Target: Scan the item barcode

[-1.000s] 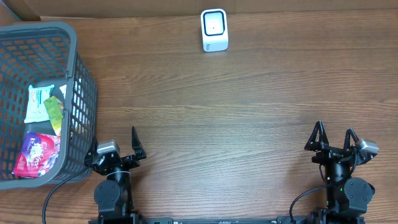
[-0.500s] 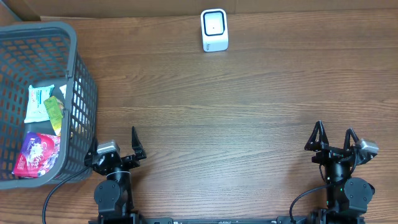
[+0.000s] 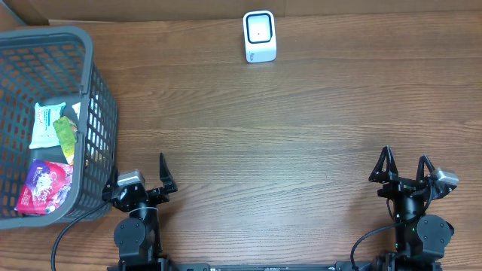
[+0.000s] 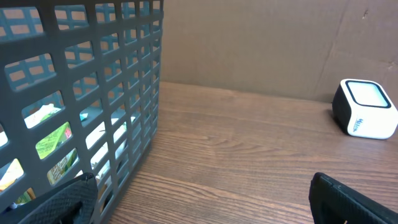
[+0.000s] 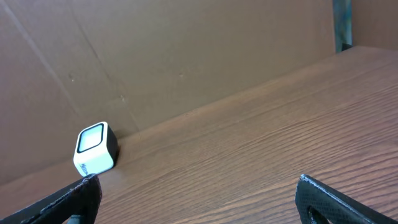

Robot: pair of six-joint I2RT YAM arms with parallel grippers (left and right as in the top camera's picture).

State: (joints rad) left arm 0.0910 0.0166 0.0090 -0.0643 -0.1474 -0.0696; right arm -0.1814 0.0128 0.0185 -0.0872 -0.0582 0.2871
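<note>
Resting, jaws spread: left gripper (image 3: pixel 139 175), right gripper (image 3: pixel 404 156); packets (image 3: pixel 47 184) inside basket (image 3: pixel 99 83).

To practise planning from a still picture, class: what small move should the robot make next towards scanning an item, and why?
Probably lift the left hand and swing it over the rim of the basket. It and the right hand are open and empty, the packets lie in that basket beside it, and the scanner stands at the far edge.
</note>
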